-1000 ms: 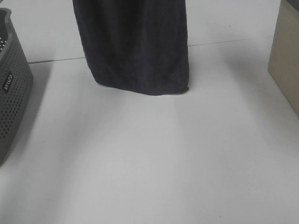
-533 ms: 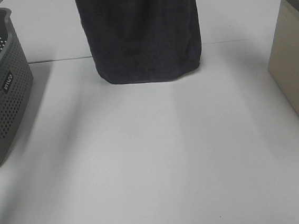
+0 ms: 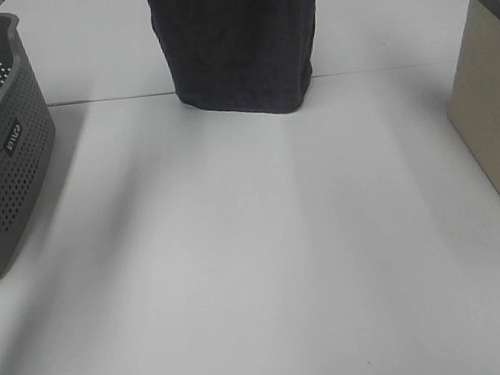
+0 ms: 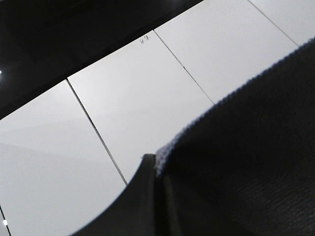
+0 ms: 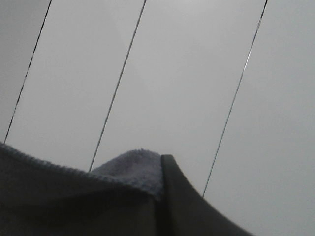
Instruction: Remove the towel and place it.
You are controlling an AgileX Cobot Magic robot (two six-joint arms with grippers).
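The towel (image 3: 236, 42) hangs at 12 o'clock over the table (image 3: 257, 258), clear of the basket (image 3: 3, 149) at 9 o'clock and the bin (image 3: 491, 111) at 3 o'clock. Its long axis runs vertically, from the top of the high view down to a lower hem level with the table's far seam. Whether that hem touches the table cannot be told.

Neither gripper appears in the high view; both lie above its upper limit. In the left wrist view, the left gripper (image 4: 156, 169) is clamped on a hemmed edge of the towel. In the right wrist view, the right gripper (image 5: 158, 187) is closed on a towel corner.

The deciding relation is that the towel hangs directly below both grippers, with all free length beneath them. Both arms share the top edge, so neither is nearer. Judgement: placing requires lowering both grippers together while drawing them toward 6 o'clock, so the cloth lays out along the open table rather than bunching at the seam
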